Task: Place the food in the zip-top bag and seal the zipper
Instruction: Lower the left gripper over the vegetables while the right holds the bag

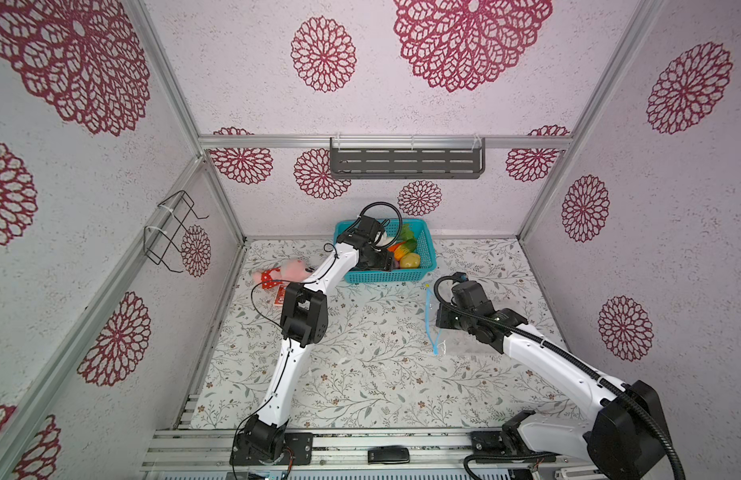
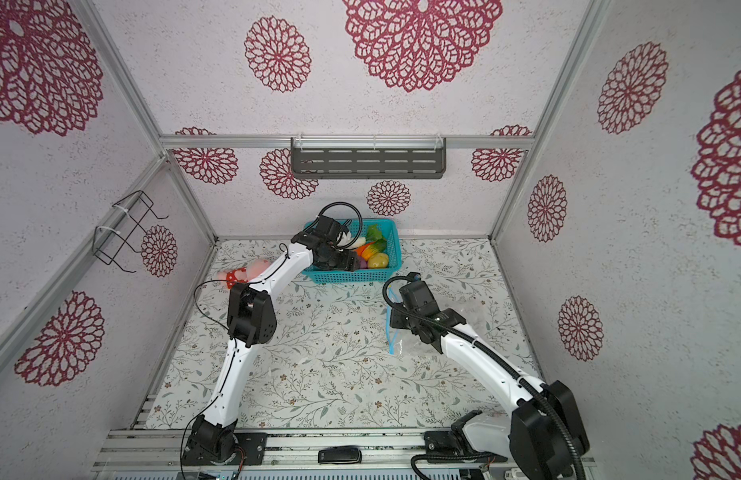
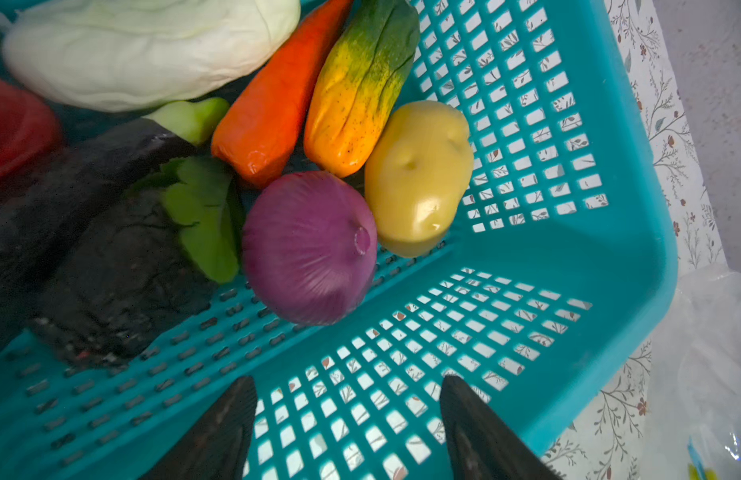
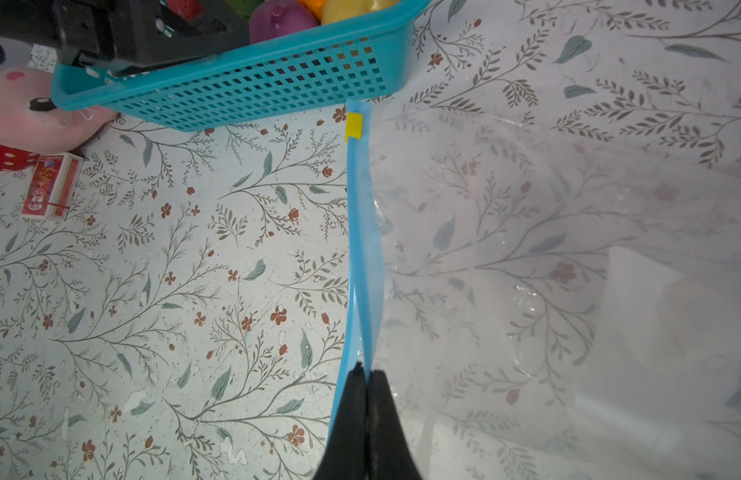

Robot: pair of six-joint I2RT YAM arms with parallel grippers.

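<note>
Surface: floral-print table (image 1: 360, 374) inside a booth with white walls stamped with red rosettes.
Food: the toy vegetables all lie in the teal basket (image 1: 427, 266) at the back of the table, and none is in the bag. The onion (image 3: 310, 249) and potato (image 3: 418, 178) touch each other near a corner of the basket. The carrot (image 3: 273, 104) and eggplant (image 3: 90, 257) lie beyond them.
Left gripper (image 3: 348, 381): jaws spread wide with nothing between them, poised over the basket's mesh wall, short of the onion.
Bag (image 4: 568, 291): clear, lying on the table just beside the basket, on the right side.
Zipper (image 4: 362, 249): blue strip on the bag edge that faces the middle of the table. One lip appears lifted off the other, so the mouth looks unsealed. A yellow slider (image 4: 353, 124) sits at the end nearest the basket.
Right gripper (image 4: 368, 372): closed tight, pinching the zipper strip toward the end away from the basket.
Other item: a pink plush toy (image 1: 285, 270) lies to the left and is not part of the job.
Step in hand: judged to be the first pick, with the bag mouth held ready.
Next move: lower the left jaws over the onion or potato, close on it, lift it clear of the basket rim and carry it to the held mouth. The onion is round and smooth, so a centred grip is needed.
</note>
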